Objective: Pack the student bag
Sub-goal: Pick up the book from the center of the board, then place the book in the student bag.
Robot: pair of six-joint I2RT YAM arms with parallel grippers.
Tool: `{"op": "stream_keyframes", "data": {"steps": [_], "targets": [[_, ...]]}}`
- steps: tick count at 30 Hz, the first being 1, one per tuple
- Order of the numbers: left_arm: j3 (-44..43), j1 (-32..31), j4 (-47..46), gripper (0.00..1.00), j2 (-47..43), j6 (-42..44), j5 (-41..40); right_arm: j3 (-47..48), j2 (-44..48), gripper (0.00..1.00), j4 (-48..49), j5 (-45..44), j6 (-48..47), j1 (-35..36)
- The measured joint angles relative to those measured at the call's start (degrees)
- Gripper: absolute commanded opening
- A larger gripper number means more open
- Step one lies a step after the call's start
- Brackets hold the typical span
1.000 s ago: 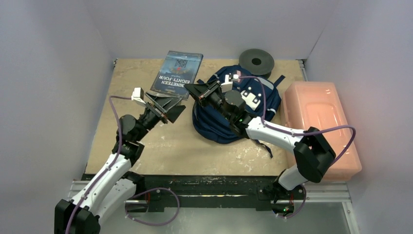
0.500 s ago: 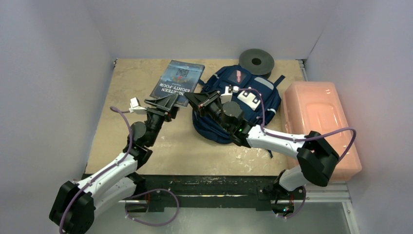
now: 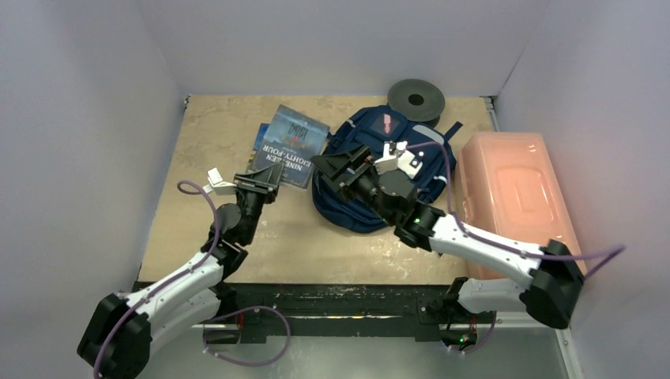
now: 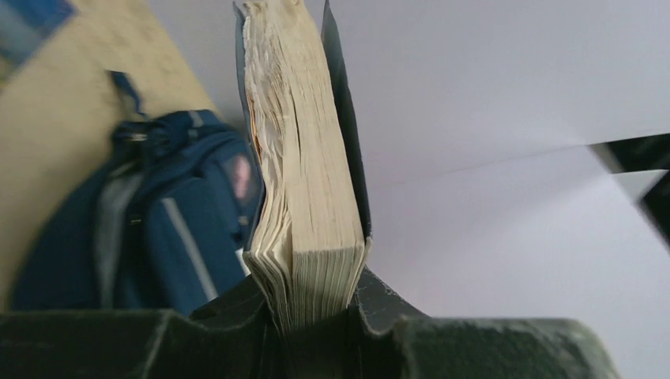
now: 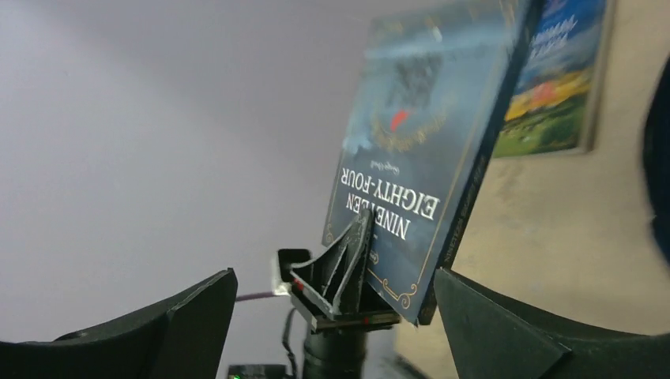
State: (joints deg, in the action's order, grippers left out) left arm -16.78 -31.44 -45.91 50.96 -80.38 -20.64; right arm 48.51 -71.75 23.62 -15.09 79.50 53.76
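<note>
left end effector (image 3: 270, 167) lifted novel (image 3: 289, 144); right wrist reveals second book (image 5: 553, 79) behind

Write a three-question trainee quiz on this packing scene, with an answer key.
1. True or false: the left gripper is clamped on the Nineteen Eighty-Four book, holding it raised off the table.
2. What lies flat on the table behind the raised book? A) a second book B) a pencil case C) a water bottle
3. Fill in: the right gripper, hovering by the student bag, has its jaws ____.

Key: 1 true; 2 A; 3 open.
</note>
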Motion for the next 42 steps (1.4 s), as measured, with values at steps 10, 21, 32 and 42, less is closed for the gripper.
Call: {"op": "stream_keyframes", "data": {"steps": [10, 21, 32, 42], "targets": [[-14.53, 2.51, 64.06, 0.00, -26.25, 25.59, -6.51, 8.55, 3.72, 0.89, -34.27, -6.51, -59.17, 0.11], [-30.51, 2.56, 93.77, 0.00, -25.94, 34.88, -1.73, 9.31, -9.01, 0.76, -49.57, -12.85, -90.27, 3.89], [-29.49, 2.54, 96.63, 0.00, -23.47, 34.51, 9.55, 6.73, -22.34, 0.57, -42.53, -17.38, -97.66, 5.09], [-29.49, 2.54, 96.35, 0.00, -23.65, 33.83, 14.58, 10.45, -26.27, 0.00, -43.65, -28.39, -94.90, 5.90]]}}
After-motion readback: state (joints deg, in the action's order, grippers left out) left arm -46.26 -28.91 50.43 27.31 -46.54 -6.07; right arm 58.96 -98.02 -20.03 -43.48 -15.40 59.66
